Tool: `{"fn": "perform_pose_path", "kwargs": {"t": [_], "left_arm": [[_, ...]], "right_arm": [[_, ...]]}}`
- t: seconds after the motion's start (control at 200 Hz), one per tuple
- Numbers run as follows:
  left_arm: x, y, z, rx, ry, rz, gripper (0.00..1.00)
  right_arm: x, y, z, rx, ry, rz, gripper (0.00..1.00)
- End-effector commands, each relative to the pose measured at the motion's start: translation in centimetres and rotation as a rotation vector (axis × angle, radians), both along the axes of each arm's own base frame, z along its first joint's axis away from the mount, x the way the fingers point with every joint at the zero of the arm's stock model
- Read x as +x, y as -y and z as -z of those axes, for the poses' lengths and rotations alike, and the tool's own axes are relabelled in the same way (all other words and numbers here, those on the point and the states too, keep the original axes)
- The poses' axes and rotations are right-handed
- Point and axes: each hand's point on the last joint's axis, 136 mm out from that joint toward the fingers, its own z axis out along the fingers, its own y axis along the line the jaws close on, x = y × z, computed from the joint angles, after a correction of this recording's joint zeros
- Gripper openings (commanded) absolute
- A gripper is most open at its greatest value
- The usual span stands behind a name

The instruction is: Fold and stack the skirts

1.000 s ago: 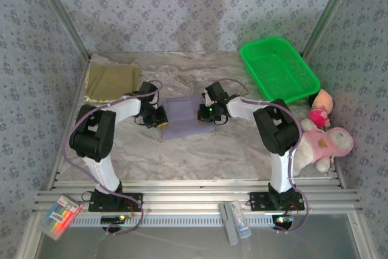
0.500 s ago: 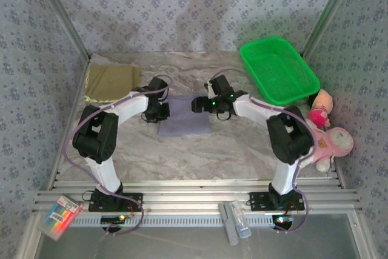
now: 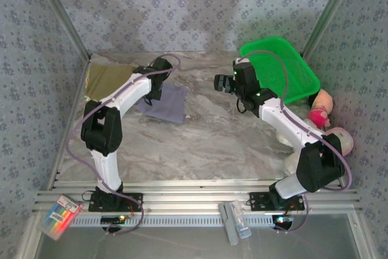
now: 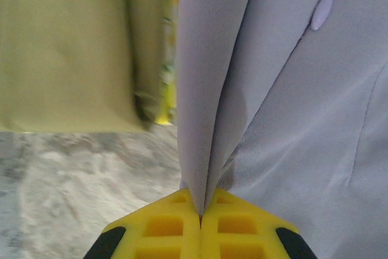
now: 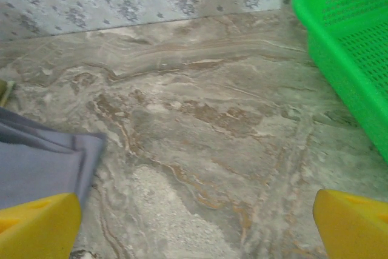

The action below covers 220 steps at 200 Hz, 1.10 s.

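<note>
From above, the left claw (image 3: pixel 156 91) is pinched shut on the edge of the grey skirt (image 3: pixel 168 105), just beside the olive skirt (image 3: pixel 109 80) on the counter (image 3: pixel 206 144). The right claw (image 3: pixel 219 82) is wide open and empty, well apart, by the green basket (image 3: pixel 285 77).

In the left wrist view, the left claw (image 4: pixel 200 213) nips only a thin fold of the grey skirt (image 4: pixel 291 125), so I think it could slip out.

In the right wrist view, the grey skirt (image 5: pixel 42 162) lies off to the left, and its loose side could flop open.
</note>
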Motion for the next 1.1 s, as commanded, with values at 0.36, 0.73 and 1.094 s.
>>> {"fn": "perform_pose_path", "kwargs": {"t": [0.36,0.73,1.094], "left_arm": [[5.7,-6.3,-8.0,0.083,0.096,0.026,0.00],[8.1,-8.6,-13.0,-0.069,0.189,0.055,0.00],[6.9,-12.8,-10.3,-0.336,0.042,0.140,0.00]], "right_arm": [[0.1,2.7,0.4,0.143,-0.038,0.099,1.00],[0.0,3.8,0.8,0.189,-0.066,0.118,1.00],[-0.1,4.8,1.3,0.196,-0.090,0.146,1.00]]}}
